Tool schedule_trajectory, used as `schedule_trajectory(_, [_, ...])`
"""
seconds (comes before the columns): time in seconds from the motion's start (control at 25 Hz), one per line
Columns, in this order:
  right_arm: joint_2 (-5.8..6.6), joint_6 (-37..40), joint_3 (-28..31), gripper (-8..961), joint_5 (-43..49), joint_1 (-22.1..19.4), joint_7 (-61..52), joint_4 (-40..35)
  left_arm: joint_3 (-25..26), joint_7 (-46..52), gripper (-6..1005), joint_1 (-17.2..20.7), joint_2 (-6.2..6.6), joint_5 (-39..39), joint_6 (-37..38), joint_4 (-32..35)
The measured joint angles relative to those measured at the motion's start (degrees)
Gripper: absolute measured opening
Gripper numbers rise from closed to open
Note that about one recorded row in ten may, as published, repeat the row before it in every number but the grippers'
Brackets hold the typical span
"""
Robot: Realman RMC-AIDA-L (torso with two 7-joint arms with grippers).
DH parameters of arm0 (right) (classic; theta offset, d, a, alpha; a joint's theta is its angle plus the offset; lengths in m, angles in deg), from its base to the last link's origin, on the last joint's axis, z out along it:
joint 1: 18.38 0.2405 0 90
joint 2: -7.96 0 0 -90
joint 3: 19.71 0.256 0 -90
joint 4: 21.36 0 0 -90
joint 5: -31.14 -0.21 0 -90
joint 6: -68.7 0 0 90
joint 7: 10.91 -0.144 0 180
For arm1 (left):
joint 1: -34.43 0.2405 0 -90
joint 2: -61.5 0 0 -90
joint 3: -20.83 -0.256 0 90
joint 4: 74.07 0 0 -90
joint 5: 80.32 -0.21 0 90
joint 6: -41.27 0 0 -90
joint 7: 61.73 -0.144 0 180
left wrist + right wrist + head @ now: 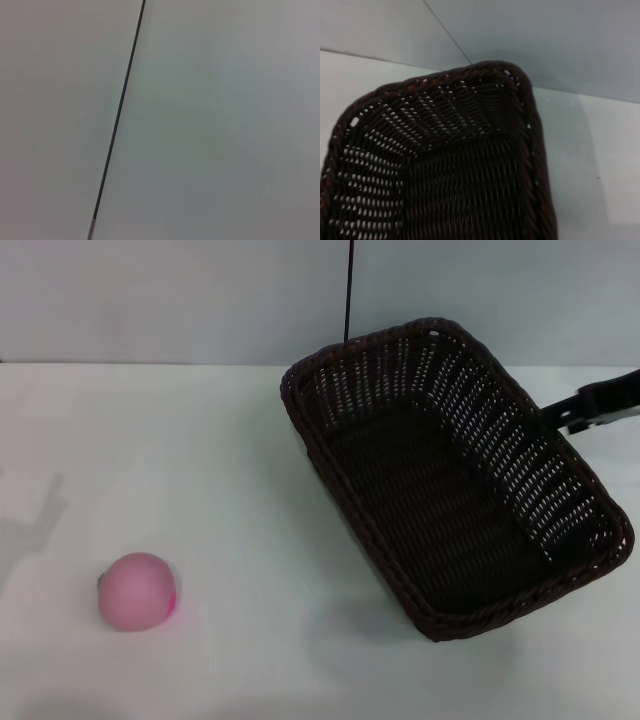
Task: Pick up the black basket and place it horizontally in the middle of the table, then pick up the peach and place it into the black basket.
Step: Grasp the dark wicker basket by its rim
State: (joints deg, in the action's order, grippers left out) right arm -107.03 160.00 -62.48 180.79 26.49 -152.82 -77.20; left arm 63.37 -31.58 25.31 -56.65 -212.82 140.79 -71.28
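The black basket is on the right side of the white table, turned diagonally and resting on the top, with a faint shadow under its near corner. My right gripper reaches in from the right edge and is open at the basket's far right rim. The right wrist view looks down into the basket and shows none of my fingers. The pink peach lies on the table at the near left, apart from the basket. My left gripper is out of view.
A grey wall with a thin dark vertical line stands behind the table. The left wrist view shows only this wall. A faint arm shadow falls on the table's left edge.
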Motion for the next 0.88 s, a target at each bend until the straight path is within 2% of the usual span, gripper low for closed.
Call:
schedule_trajectory(0.2, [-1.57, -7.2, -2.8, 744, -0.5, 0.3, 0.9, 3.9, -0.3, 0.0, 766, -0.5, 0.03, -0.1, 0.0, 0.0])
schedule_trajectory(0.4, [-1.76, -10.5, -3.5, 741, -0.7, 0.6, 0.9, 6.0, -0.1, 0.0, 762, -0.6, 0.03, -0.1, -0.2, 0.0])
schedule_trajectory(0.64, [-1.90, -10.5, -3.7, 738, -2.3, 0.9, 2.8, 6.7, 0.0, 0.0, 758, -1.0, 0.03, 0.0, -0.4, 0.0])
schedule_trajectory(0.88, [-1.91, -11.2, -3.8, 544, -3.4, 0.9, 3.2, 7.8, 0.0, 0.0, 754, -1.3, 0.03, 0.2, -0.5, 0.0])
